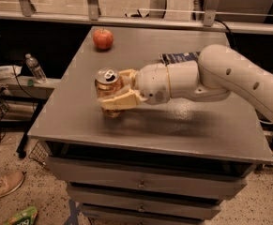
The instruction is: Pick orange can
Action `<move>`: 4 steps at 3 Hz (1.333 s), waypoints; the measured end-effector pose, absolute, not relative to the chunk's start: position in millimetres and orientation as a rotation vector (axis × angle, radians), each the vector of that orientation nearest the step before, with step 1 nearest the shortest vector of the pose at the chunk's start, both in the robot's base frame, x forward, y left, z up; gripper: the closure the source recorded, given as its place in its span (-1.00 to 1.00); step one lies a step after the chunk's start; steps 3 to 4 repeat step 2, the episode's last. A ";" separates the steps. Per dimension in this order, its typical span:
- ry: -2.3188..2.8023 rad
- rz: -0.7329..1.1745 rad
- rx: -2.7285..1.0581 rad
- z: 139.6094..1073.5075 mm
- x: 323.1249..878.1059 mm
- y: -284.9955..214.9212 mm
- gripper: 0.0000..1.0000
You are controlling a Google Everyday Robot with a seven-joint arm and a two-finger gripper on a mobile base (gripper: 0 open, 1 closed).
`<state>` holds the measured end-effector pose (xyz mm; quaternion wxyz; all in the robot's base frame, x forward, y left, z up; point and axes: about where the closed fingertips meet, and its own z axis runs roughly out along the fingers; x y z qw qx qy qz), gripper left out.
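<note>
The orange can (pixel 107 83) has a silver pull-tab top and stands upright near the left front of the grey table (pixel 183 125). My gripper (pixel 115 89) reaches in from the right on a white arm. Its cream fingers (pixel 119 100) are closed around the can's body, one in front and one behind. The can's base looks just at or slightly above the table top.
A red apple (pixel 103 38) sits at the table's far left corner. A dark blue snack bag (pixel 179 57) lies behind my arm, partly hidden. A plastic bottle (pixel 34 69) stands on a low shelf to the left. Drawers run below the table's front edge.
</note>
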<state>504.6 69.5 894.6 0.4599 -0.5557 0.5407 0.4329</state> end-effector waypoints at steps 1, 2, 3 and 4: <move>1.278 0.999 -1.378 924.4 516.3 51.7 1.00; 1.273 0.996 -1.377 927.5 517.3 51.8 1.00; 1.273 0.996 -1.377 927.5 517.3 51.8 1.00; 1.273 0.996 -1.377 927.5 517.3 51.8 1.00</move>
